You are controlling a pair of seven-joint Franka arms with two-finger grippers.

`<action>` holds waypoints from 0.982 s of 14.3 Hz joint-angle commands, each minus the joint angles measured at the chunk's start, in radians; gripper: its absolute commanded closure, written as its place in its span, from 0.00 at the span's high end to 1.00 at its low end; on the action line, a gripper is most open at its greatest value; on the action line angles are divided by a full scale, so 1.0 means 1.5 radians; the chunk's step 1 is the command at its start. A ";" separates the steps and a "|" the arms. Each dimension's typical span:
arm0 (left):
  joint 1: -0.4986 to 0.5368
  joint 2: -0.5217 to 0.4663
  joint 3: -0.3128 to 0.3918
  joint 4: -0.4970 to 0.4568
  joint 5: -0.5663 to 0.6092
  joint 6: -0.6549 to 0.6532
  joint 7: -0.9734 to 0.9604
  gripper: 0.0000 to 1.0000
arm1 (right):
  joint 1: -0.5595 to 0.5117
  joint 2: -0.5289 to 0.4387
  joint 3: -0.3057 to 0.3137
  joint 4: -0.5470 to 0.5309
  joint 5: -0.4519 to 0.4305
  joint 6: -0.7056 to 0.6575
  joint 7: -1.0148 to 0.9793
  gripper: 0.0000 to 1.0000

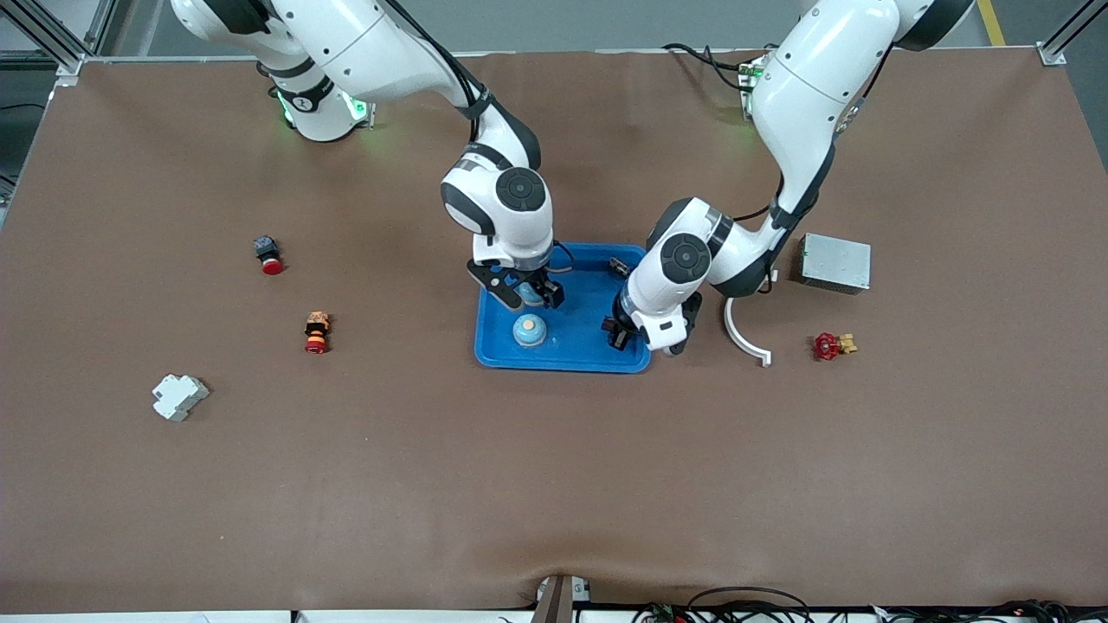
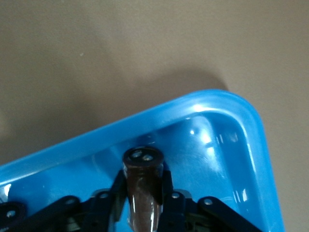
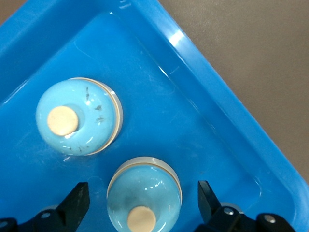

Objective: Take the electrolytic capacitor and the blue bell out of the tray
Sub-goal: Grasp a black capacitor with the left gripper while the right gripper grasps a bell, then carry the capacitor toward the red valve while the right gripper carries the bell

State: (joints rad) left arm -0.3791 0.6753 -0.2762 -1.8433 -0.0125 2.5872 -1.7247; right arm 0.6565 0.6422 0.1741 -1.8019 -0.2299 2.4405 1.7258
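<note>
I see a brown desk (image 1: 554, 484) with a blue tray (image 1: 493, 346) near its middle, and both arms reaching into that tray.

The left claw (image 2: 144, 200) is over the tray's corner toward the left arm's end of the desk. Its fingers are clamped together on a dark brown capacitor (image 2: 142, 186), a small cylinder whose flat end with two small terminals sticks out past the fingertips. From the front view this claw (image 1: 625, 333) is mostly hidden under the arm's wrist.

The right claw (image 3: 144, 203) is low over the tray, fingers spread wide apart on either side of a light blue bell (image 3: 144, 195), not visibly touching it. That bell (image 1: 530, 292) is dome shaped with a cream button on top. A second light blue bell (image 1: 529, 330) sits in the tray just beside it, nearer the front camera; in the right wrist view this second bell (image 3: 77, 117) shows faint dark scuffs.

Outside the tray, toward the left arm's end, I see a grey metal box (image 1: 834, 262), a curved white strip (image 1: 744, 336) and a red valve (image 1: 832, 346). Toward the right arm's end lie a red push button (image 1: 268, 255), an orange and red part (image 1: 317, 333) and a white block (image 1: 179, 396).
</note>
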 commanded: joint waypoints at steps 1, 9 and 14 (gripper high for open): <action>-0.015 -0.004 0.006 0.008 0.013 0.002 -0.017 0.00 | 0.008 0.010 -0.006 0.017 -0.021 -0.007 0.022 0.47; 0.029 -0.174 0.006 0.008 0.084 -0.241 0.013 0.00 | -0.001 0.000 0.001 0.055 -0.009 -0.083 0.011 0.00; 0.090 -0.220 0.005 -0.005 0.122 -0.315 0.055 0.00 | -0.049 -0.059 0.013 0.107 0.058 -0.288 -0.160 0.00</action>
State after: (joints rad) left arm -0.2758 0.3718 -0.2665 -1.8176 0.1482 2.1441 -1.6875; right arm 0.6446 0.6195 0.1788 -1.6412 -0.1967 2.0947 1.6243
